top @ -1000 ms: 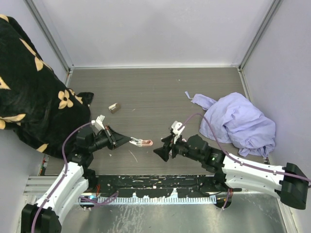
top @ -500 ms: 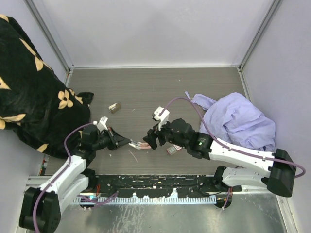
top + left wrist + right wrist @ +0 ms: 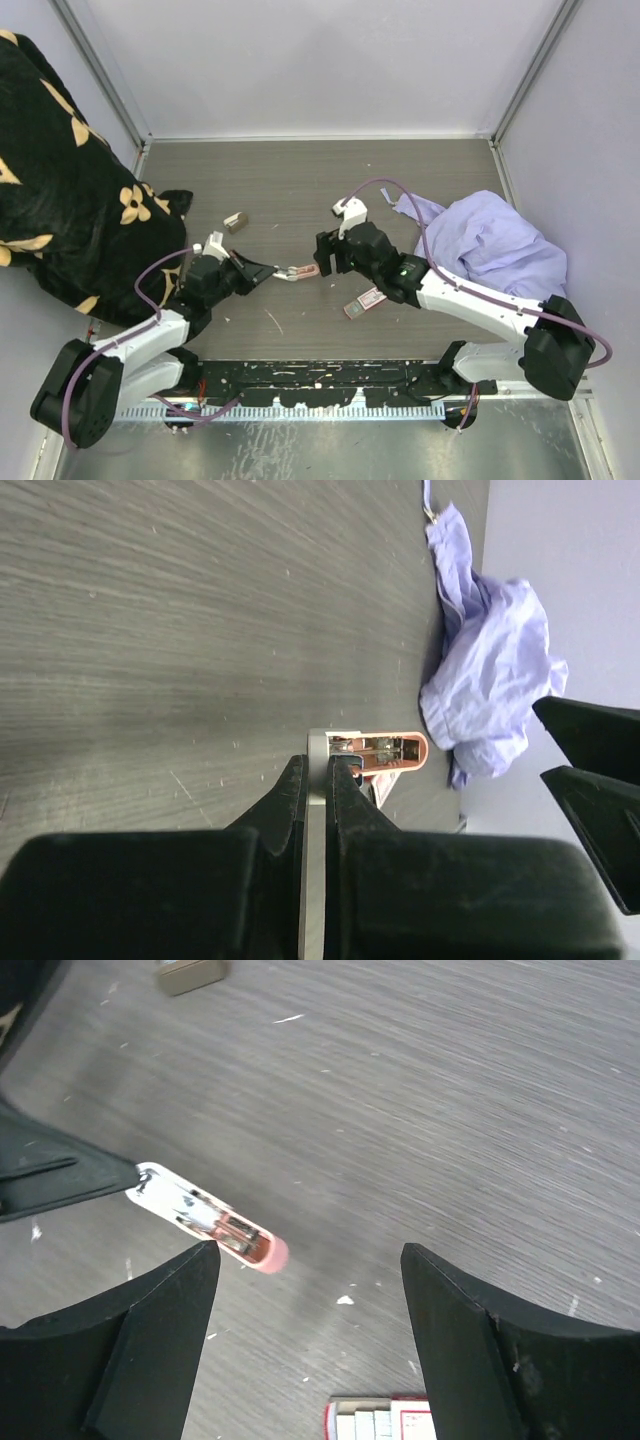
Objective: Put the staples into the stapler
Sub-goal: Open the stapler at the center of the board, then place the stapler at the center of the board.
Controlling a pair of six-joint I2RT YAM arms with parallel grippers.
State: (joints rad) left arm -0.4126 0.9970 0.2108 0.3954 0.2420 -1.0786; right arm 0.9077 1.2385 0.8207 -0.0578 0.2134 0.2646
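Observation:
The stapler [image 3: 298, 271] is small, pink and white, swung open with its metal channel showing [image 3: 210, 1222]. My left gripper [image 3: 268, 272] is shut on its silver rear end [image 3: 318, 765] and holds it just above the table. My right gripper [image 3: 320, 258] is open at the stapler's pink tip, and nothing sits between its fingers [image 3: 308, 1255]. The staples [image 3: 364, 303], a red-and-white box with its tray slid out [image 3: 385, 1420], lie on the table below the right wrist.
A crumpled purple cloth [image 3: 500, 250] lies at the right, also in the left wrist view [image 3: 490, 680]. A black blanket with tan flowers [image 3: 70, 200] fills the left side. A small tan block [image 3: 236, 221] sits farther back [image 3: 190, 972].
My right arm has moved away from the table's front edge to the stapler's tip, uncovering the staples box. My left gripper has carried the stapler slightly away from the front edge.

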